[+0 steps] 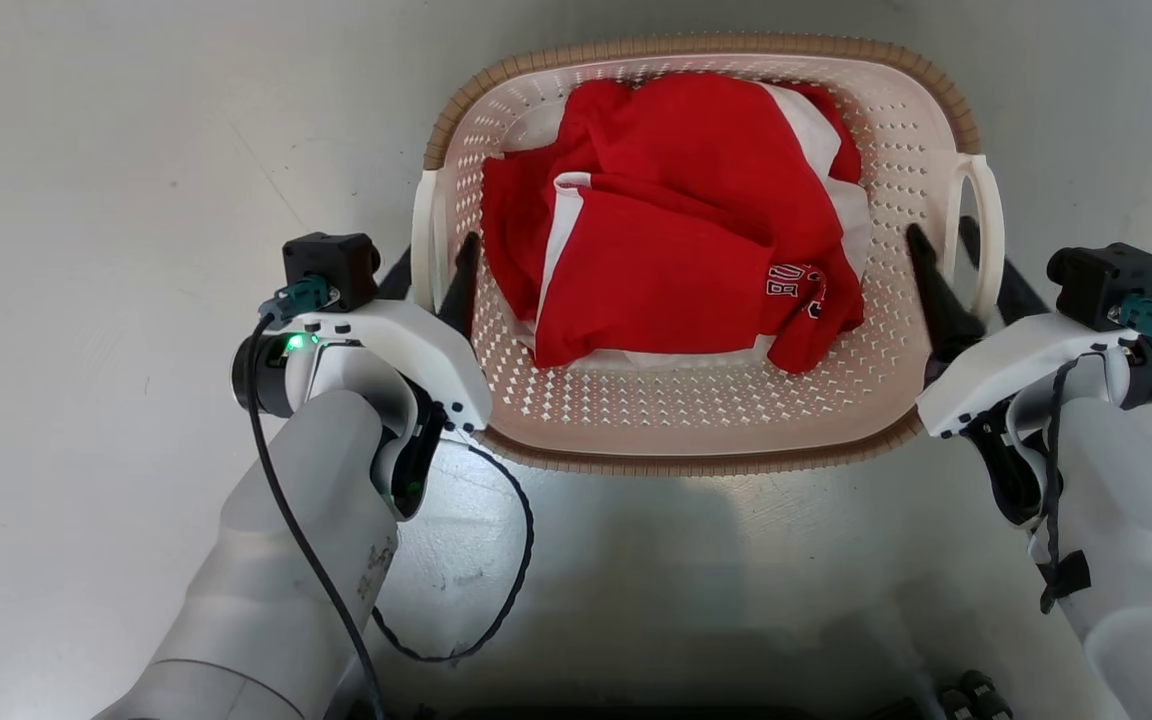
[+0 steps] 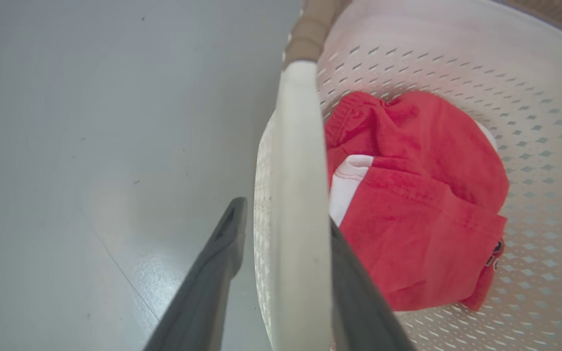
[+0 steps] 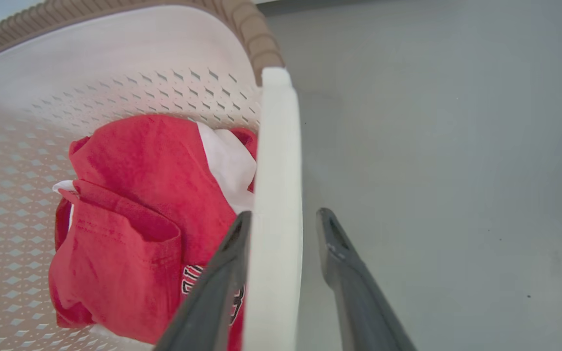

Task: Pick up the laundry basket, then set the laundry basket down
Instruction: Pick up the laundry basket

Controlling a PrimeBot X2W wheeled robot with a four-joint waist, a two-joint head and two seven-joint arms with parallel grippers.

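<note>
The laundry basket (image 1: 706,405) sits on the grey floor straight ahead, cream-white and perforated, with a brown woven-look rim (image 1: 696,46). Red and white clothes (image 1: 676,220) lie inside it. My left gripper (image 1: 436,255) straddles the white left loop handle (image 1: 423,225), one finger inside the basket and one outside. In the left wrist view the outer finger (image 2: 222,243) stands a little off the handle (image 2: 295,195), so the jaws are open. My right gripper (image 1: 941,230) straddles the right handle (image 1: 988,225) the same way; its outer finger (image 3: 344,263) is apart from the handle (image 3: 276,195).
Smooth grey floor (image 1: 116,150) surrounds the basket on all sides. A loose black cable (image 1: 511,560) loops below my left wrist. The dark top of my own base (image 1: 966,695) shows at the bottom edge.
</note>
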